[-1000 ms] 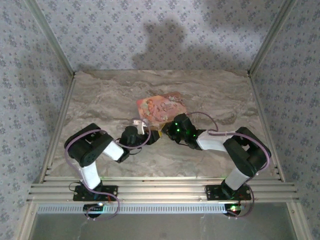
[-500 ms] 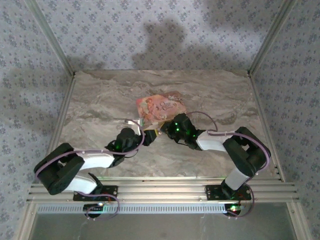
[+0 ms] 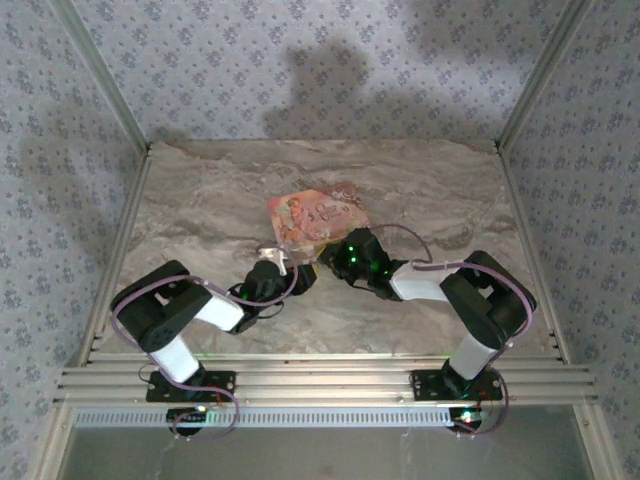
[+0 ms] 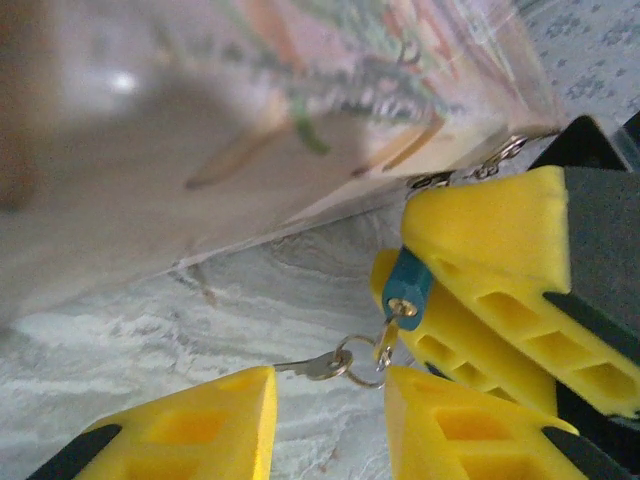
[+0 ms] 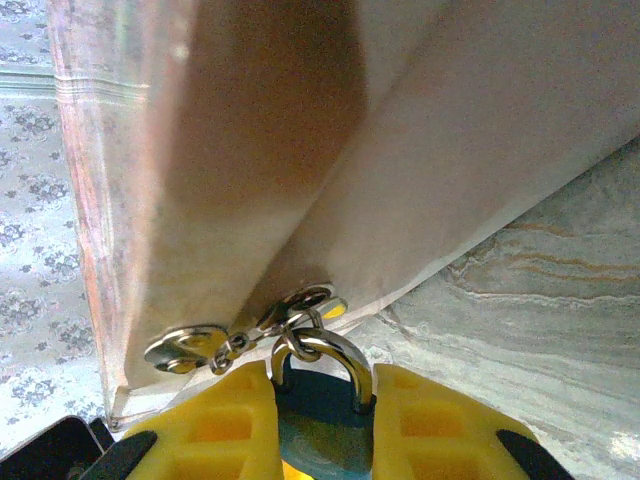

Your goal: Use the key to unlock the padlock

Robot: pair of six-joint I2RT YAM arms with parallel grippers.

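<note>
The right gripper [image 5: 322, 388] is clamping the padlock [image 5: 322, 430] between its ribbed yellow foam fingers. The small teal-blue body is sitting upright, and its thin shiny shackle [image 5: 322, 350] is arching through a metal loop [image 5: 300, 300] at the edge of the box [image 5: 300, 150]. The box, pink and flowery under glossy film, is lying mid-table just beyond both grippers. The left gripper [image 4: 325, 400] is hovering with its fingers apart, closed on nothing. A silver key [image 4: 310, 366] on a split ring [image 4: 352, 358] is hanging in that gap, linked to a brass key [image 4: 387, 338] touching the padlock's underside; whether it is seated there I cannot tell.

The table [image 3: 200, 210] is showing a matte, veined grey marble pattern, with floral wallpaper [image 3: 330, 60] closing three sides and aluminium rails [image 3: 320, 378] running along the near edge. Bare tabletop is lying left, right and behind the box.
</note>
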